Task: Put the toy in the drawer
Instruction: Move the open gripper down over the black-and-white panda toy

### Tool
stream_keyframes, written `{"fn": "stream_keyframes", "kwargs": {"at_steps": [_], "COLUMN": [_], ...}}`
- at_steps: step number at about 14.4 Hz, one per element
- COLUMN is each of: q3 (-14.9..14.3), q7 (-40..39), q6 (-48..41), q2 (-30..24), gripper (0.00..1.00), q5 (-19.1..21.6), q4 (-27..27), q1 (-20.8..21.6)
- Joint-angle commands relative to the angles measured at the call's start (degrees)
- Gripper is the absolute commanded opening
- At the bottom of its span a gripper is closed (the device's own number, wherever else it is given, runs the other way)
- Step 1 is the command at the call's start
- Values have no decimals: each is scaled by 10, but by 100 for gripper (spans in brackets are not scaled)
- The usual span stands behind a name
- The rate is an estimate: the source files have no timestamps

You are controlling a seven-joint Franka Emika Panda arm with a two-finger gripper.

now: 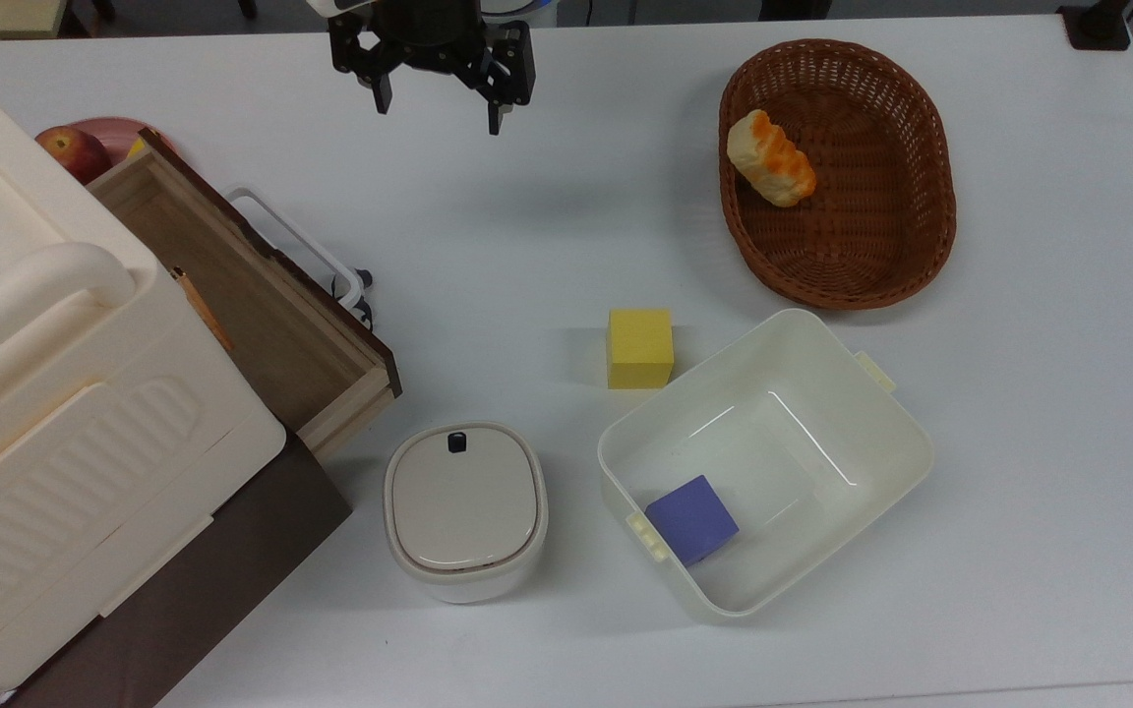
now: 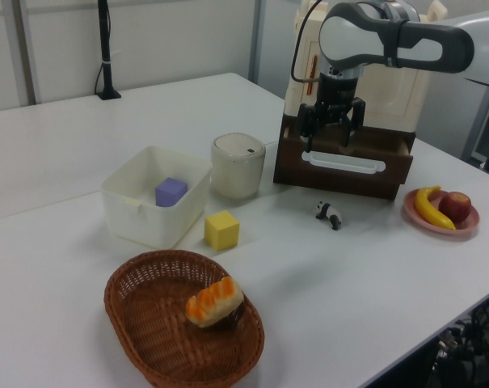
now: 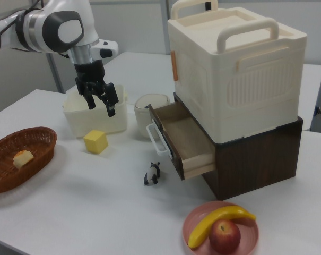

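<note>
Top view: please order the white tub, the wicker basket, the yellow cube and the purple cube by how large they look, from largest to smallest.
1. White tub
2. Wicker basket, somewhat smaller in outline
3 and 4. Purple cube and yellow cube: they look alike in size, so I leave them unranked.

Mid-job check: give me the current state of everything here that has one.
drawer: pulled open, nothing inside
panda toy: standing on the table by the drawer front
gripper: open, holding nothing, raised
lidded pot: lid on
white tub: uncovered, purple cube inside

Bright, even light (soft shadows)
</note>
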Motion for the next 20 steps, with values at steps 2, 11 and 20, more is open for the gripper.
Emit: {"fn": "stream_keyframes", "kwargs": {"at_steps": [2,11,20], "q3": [-4,-5,-4], "q7": [-52,-53,-166], "q6": [-29,-21,31], "q2": [2,8,38], "gripper": [100,100,100], "q5": [21,18,-6], "q4": [10,10,-45], "q1": [-13,-14,-36]}}
